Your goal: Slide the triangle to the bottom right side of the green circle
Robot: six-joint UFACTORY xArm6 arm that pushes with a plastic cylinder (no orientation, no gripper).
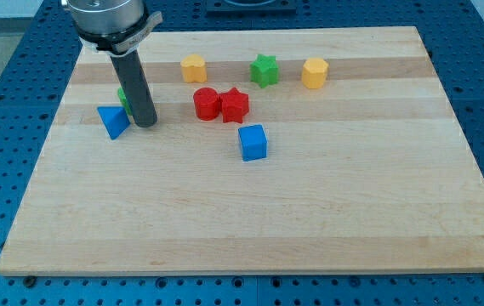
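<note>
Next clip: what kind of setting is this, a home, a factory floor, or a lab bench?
Most likely a lab bench for pushing experiments. A pale wooden board lies on a blue perforated mounting table. Small coloured toy blocks are scattered on it, and my tip rests beside the blue triangle.

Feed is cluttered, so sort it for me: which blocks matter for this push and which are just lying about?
Job: blue triangle; green circle, mostly hidden behind the rod; my tip.
Lying about: yellow heart; green star; yellow hexagon; red cylinder; red star; blue cube.
</note>
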